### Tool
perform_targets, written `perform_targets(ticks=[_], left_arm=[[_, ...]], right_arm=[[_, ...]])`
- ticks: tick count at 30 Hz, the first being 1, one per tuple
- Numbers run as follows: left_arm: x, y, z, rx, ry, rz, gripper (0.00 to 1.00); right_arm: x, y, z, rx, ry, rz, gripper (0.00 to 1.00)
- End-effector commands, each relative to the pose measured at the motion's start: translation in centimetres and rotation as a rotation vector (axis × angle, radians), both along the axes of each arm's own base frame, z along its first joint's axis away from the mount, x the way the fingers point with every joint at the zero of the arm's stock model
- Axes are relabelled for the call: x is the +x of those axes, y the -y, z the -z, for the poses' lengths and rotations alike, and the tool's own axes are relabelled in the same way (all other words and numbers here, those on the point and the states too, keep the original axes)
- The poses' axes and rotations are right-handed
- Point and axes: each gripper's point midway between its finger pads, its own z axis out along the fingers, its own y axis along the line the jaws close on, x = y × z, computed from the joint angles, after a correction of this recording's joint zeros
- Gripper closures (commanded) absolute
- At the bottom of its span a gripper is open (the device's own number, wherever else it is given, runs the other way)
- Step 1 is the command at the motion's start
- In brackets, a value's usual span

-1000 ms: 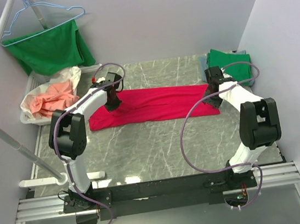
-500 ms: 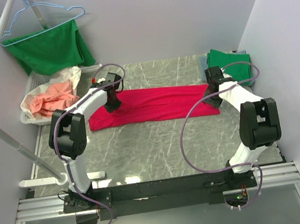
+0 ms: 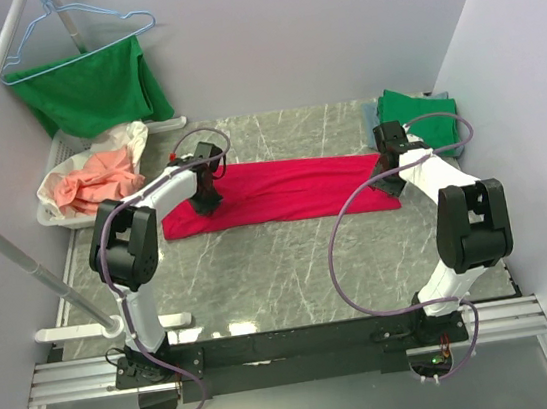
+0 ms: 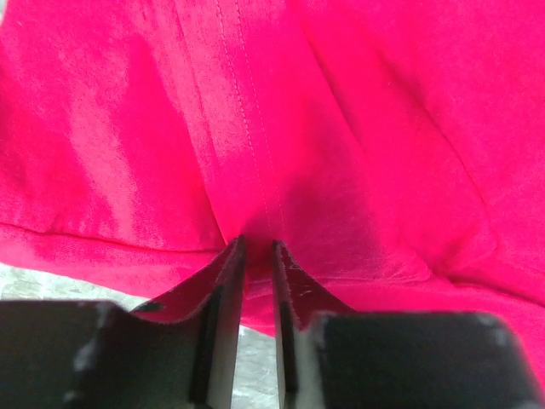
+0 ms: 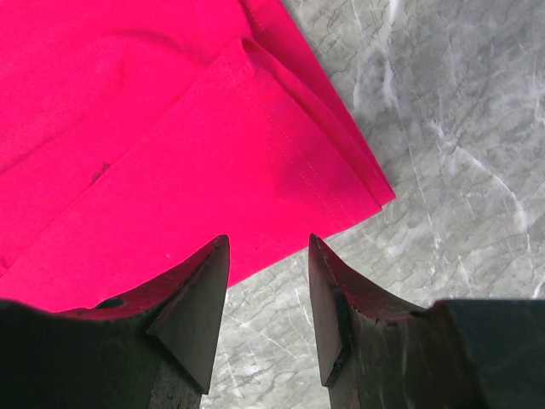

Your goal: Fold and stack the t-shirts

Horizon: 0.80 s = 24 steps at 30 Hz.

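Left gripper [image 3: 206, 195] has shifted slightly toward the near edge of the red t-shirt [image 3: 282, 191] since a second ago. Its fingers [image 4: 223, 281] are slightly apart over the red cloth at the shirt's left end. Well left of the red t-shirt, a hanging green t-shirt [image 3: 97, 87] and a basket [image 3: 51, 216] of cloth. The red t-shirt lies as a long band on the table [image 3: 262, 267]. Right gripper [image 3: 384, 168] is over the shirt's right hem corner, fingers [image 5: 200, 298] apart, holding nothing. Just beyond that end, a folded green t-shirt [image 3: 420, 109].
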Motion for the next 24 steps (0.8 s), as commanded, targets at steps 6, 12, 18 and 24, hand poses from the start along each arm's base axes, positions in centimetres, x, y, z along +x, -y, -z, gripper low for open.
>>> perform_targets(ticks=[6, 12, 18, 24], left_arm=[[0.9, 0.5, -2.4, -0.006, 0.055, -0.016, 0.99], [2.2, 0.5, -5.3, 0.000, 0.119, -0.029, 0.99], [3.9, 0.7, -7.4, 0.011, 0.173, -0.035, 0.99], [7.5, 2.0, -9.3, 0.003, 0.260, -0.004, 0.99]], right_arm=[[0.1, 0.2, -1.5, -0.021, 0.039, -0.003, 0.51], [0.0, 0.1, -1.2, -0.018, 0.032, -0.003, 0.51], [0.0, 0.2, -1.2, -0.020, 0.030, -0.002, 0.51], [0.1, 0.1, -1.1, -0.020, 0.027, -0.005, 0.52]])
